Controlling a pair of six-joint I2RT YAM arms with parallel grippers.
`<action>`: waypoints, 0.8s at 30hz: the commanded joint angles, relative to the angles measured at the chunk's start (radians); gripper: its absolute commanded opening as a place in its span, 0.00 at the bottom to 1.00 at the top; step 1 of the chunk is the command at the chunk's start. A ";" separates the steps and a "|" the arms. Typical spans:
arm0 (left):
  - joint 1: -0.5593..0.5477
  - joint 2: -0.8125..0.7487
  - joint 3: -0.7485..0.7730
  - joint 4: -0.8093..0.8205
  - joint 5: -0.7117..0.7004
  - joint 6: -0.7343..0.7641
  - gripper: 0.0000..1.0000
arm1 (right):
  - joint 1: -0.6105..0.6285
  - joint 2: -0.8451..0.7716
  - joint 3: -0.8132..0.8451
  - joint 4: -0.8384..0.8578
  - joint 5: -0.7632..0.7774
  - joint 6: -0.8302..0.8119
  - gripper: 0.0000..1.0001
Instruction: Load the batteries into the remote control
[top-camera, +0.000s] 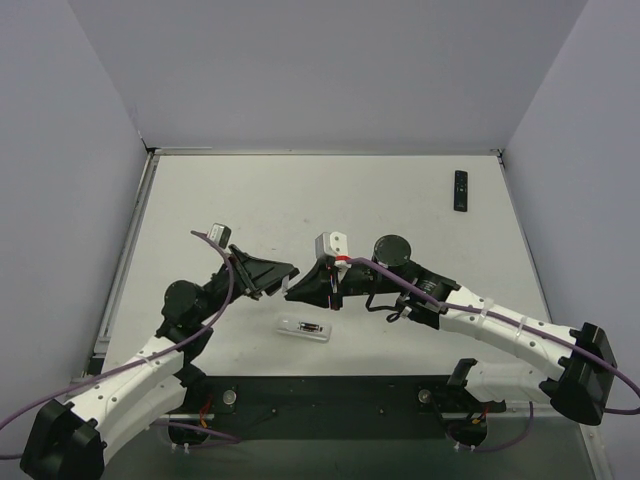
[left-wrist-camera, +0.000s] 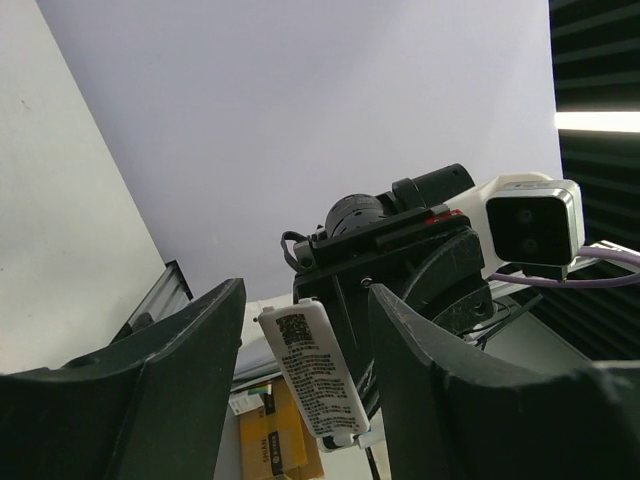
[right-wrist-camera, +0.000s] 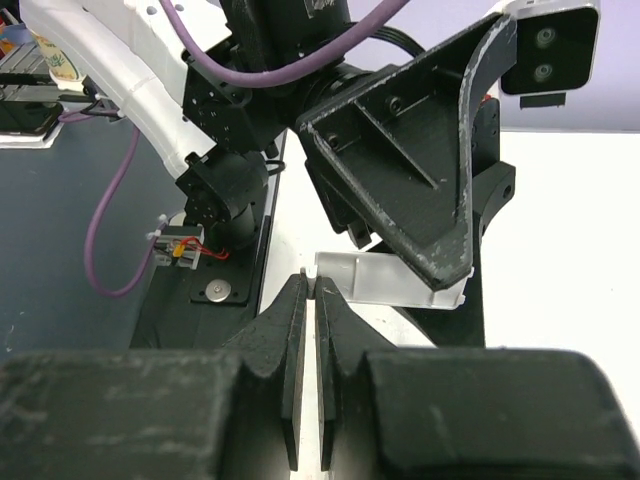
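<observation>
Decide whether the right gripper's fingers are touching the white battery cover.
Touching. The right wrist view shows the fingers pinching the white battery cover's edge.

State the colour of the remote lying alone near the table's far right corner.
The remote is black, and the top external view shows it best.

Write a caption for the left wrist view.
Open left gripper brackets a labelled white cover pinched by the right gripper.

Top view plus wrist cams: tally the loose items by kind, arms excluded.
Black remote: 1
White remote on the table: 1
White labelled piece in the right gripper: 1
Total: 3. Dark bits inside the white remote are too small to count.
</observation>
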 joint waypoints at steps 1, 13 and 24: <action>-0.013 0.010 0.006 0.118 -0.017 -0.024 0.61 | 0.005 0.004 0.017 0.122 -0.038 -0.028 0.00; -0.016 -0.007 -0.022 0.129 -0.063 -0.044 0.46 | 0.002 0.019 -0.006 0.131 -0.028 -0.037 0.02; -0.016 -0.084 -0.013 -0.063 -0.150 -0.034 0.20 | 0.004 0.030 0.000 0.080 0.014 -0.035 0.27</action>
